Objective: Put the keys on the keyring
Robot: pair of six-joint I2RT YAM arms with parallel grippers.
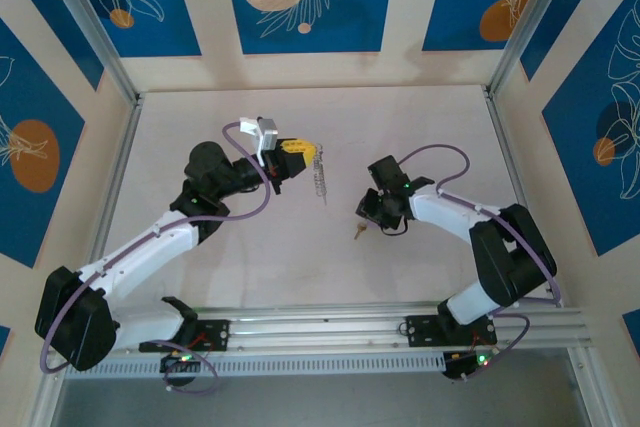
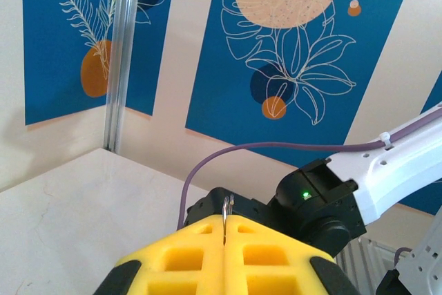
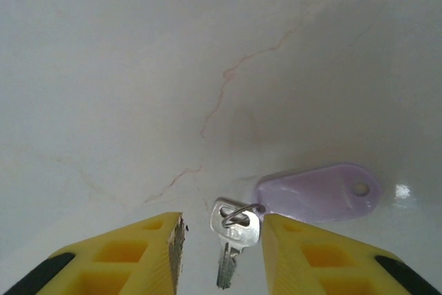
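My left gripper (image 1: 298, 154) is raised over the table's middle, its yellow pads (image 2: 186, 253) shut on a thin silvery wire loop of the keyring (image 2: 226, 213). The rest of the keyring (image 1: 319, 179) shows as a pale toothed strip just right of that gripper. A small silver key (image 3: 235, 236) lies flat on the table, joined by a little wire ring to a lilac tag (image 3: 318, 193). My right gripper (image 3: 222, 220) is low over it and open, one yellow finger on each side of the key and neither touching it. The key (image 1: 358, 231) sits just left of the right gripper (image 1: 372, 211).
The white marbled tabletop (image 1: 420, 127) is fenced by an aluminium frame (image 1: 505, 137) and blue patterned walls. A purple cable (image 2: 207, 164) loops off the right arm, which faces the left wrist camera. The rail holding both bases (image 1: 330, 327) runs along the near edge.
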